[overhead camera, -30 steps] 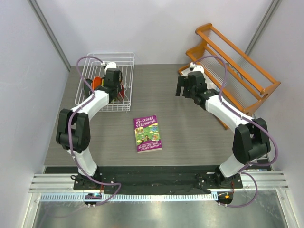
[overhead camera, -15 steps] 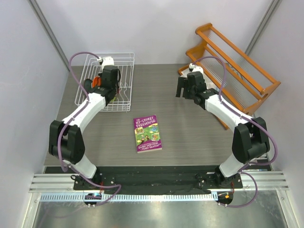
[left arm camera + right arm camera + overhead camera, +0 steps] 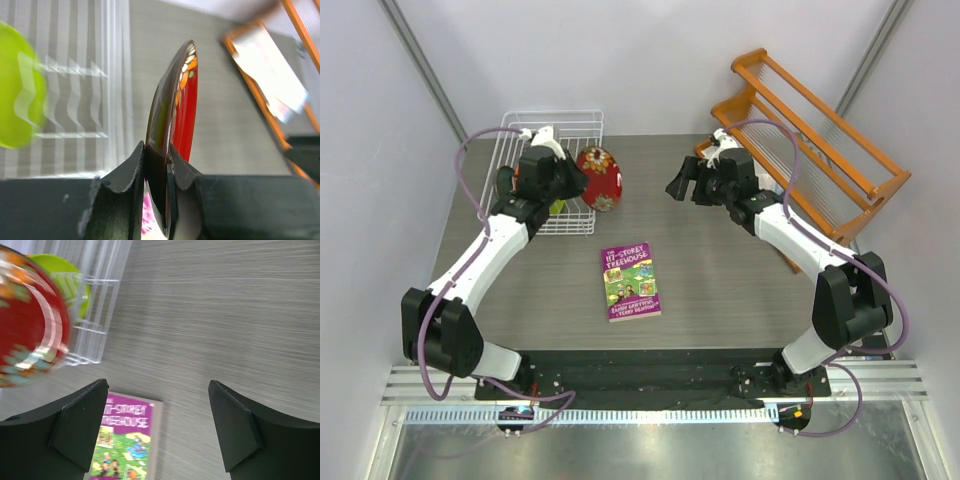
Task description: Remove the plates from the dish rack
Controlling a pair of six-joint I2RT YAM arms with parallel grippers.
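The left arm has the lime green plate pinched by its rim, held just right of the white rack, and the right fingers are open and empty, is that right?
Not quite: the left fingers pinch the dark red floral plate, as the left wrist view shows. The lime green plate sits in the dish rack. The rest stands, the right fingers open and empty.

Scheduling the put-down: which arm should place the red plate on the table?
Right, after the left hands the plate over to it. The left gripper is shut on the red plate, held on edge just right of the dish rack, above the table. The right gripper is open, empty, apart from the plate.
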